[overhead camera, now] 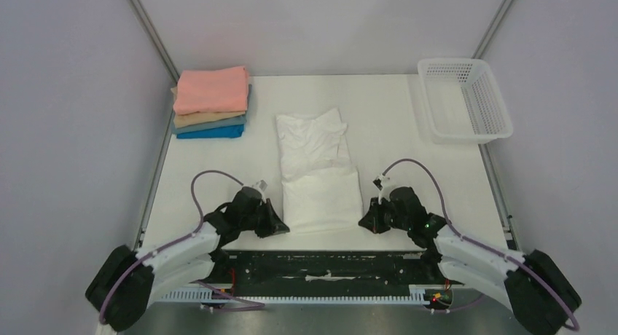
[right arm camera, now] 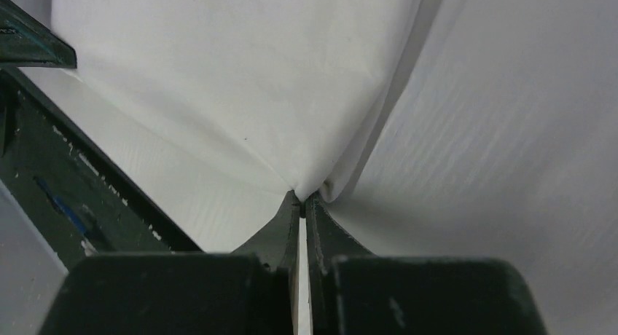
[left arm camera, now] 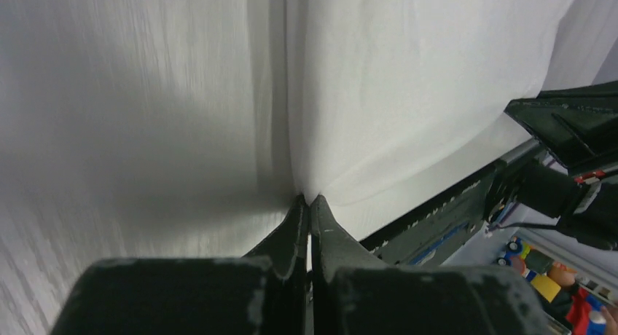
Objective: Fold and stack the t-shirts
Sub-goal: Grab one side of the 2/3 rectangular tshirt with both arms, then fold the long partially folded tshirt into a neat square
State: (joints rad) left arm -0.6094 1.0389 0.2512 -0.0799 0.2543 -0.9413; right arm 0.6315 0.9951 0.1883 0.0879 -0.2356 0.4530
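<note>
The t-shirt (overhead camera: 319,175) is plain white; stacked t-shirts (overhead camera: 211,91) salmon pink, tan, grey-blue, bright blue; basket (overhead camera: 466,137) white mesh.

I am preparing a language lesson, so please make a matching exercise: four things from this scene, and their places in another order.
1. plain white cloth t-shirt
2. white plastic mesh basket
3. salmon pink folded cloth t-shirt
4. bright blue folded cloth t-shirt

A. bottom of the pile
B. far right corner of the table
C. top of the pile
D. centre, pinched by left end effector and right end effector

Pairs: 1-D, 2-B, 3-C, 4-A
</note>
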